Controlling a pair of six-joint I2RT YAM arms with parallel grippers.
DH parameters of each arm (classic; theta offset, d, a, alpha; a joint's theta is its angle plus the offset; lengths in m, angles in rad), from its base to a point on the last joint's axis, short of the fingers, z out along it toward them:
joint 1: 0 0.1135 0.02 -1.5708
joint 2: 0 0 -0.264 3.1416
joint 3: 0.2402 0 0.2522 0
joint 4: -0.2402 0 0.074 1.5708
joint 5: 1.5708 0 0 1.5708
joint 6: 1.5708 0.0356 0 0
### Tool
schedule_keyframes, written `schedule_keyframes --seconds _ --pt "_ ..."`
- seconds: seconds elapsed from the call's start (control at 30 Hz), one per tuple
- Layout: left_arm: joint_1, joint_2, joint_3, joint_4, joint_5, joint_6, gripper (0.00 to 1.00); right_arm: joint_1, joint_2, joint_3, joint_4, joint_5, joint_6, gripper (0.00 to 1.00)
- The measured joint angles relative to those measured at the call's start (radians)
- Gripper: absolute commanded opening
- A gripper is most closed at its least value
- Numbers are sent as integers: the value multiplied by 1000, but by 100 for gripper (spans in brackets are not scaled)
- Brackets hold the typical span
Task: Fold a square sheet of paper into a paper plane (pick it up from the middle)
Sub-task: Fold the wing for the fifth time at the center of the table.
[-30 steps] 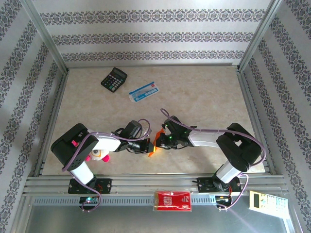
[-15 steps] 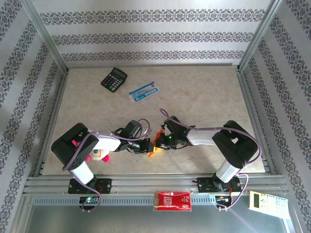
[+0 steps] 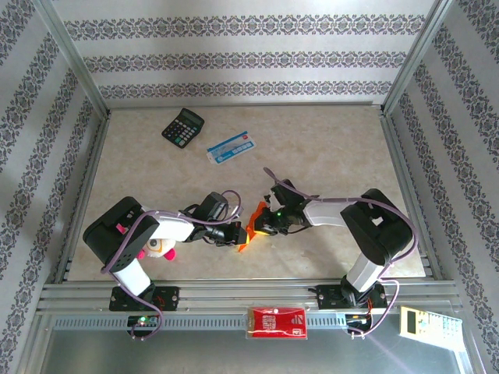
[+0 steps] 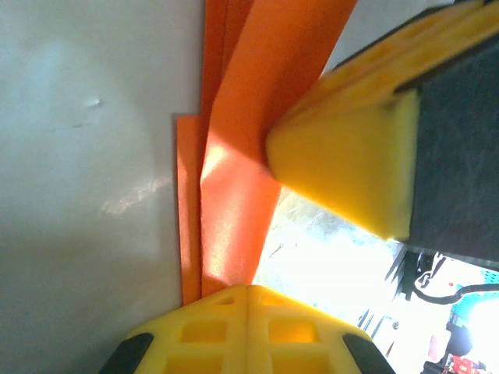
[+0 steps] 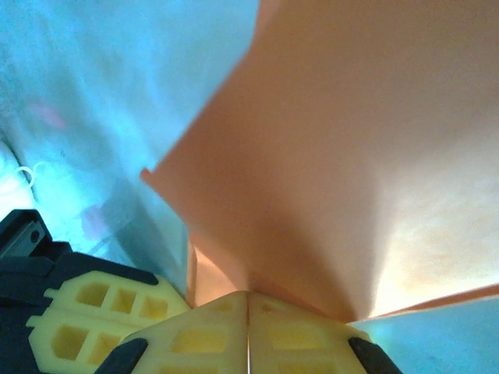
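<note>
At the front of the table (image 3: 327,156), the left end effector (image 3: 234,236) and right end effector (image 3: 260,226) each pinch the folded orange paper (image 3: 250,231).

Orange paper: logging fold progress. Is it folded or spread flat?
Folded. The orange paper shows overlapping layers with creased edges in the left wrist view, not one flat sheet.

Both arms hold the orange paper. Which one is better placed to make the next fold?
Right, probably: the right gripper is shut on the wide free flap of the paper and could swing it over, while the left gripper pins the folded layers.
</note>
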Motion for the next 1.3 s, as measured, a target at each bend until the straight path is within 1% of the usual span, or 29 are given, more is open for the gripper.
schedule_keyframes --seconds 0.3,0.6,0.87,1.3 --pt "0 1 3 -5 2 3 0 -41 32 56 -90 -22 -38 9" --pt "0 1 6 -13 2 8 0 -115 54 87 -134 -49 -69 9" --pt "0 0 6 -16 0 8 0 -205 76 108 -158 -83 -103 9" --pt "0 -2 7 -19 -2 8 0 -307 120 156 -212 -136 -131 8"
